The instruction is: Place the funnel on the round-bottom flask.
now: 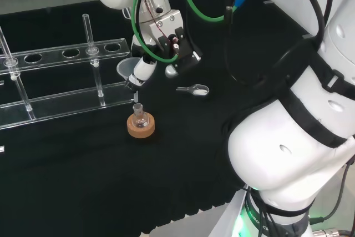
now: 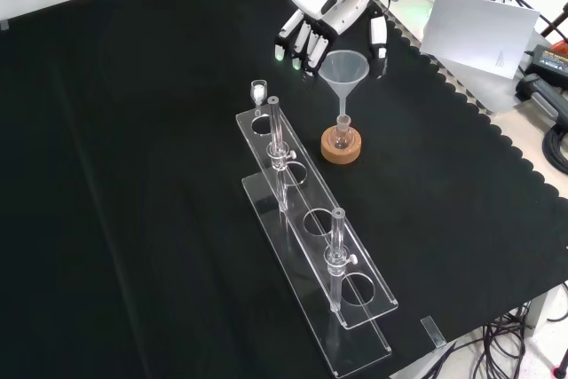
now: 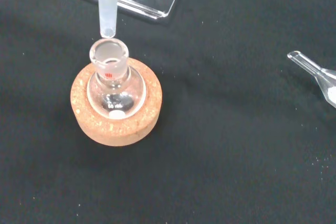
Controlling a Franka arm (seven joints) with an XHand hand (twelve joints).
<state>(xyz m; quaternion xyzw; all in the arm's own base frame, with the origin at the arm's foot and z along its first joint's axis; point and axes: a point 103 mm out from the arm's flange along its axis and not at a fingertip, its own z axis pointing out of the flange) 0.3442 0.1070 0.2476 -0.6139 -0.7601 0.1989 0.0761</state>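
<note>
A clear funnel [image 1: 127, 69] hangs upright in the hand [image 1: 161, 43], pinched at its cone between fingers and thumb. In the front view the funnel [image 2: 343, 68] shows between the fingers [image 2: 297, 42] and the thumb. Its stem tip [image 3: 107, 30] hovers just above the open mouth of the small round-bottom flask [image 3: 113, 85], apart from it and nearly in line. The flask [image 1: 138, 114] stands upright in a cork ring [image 1: 141, 127] on the black cloth, and a white speck lies at its bottom. In the front view the flask [image 2: 342, 135] sits directly below the funnel.
A clear rack [image 2: 311, 219] with upright glass tubes stands beside the flask; in the head view the rack [image 1: 66, 54] lies to the flask's left. A small glass scoop [image 1: 194, 89] lies on the cloth near the flask, also seen as the scoop [image 3: 315, 72].
</note>
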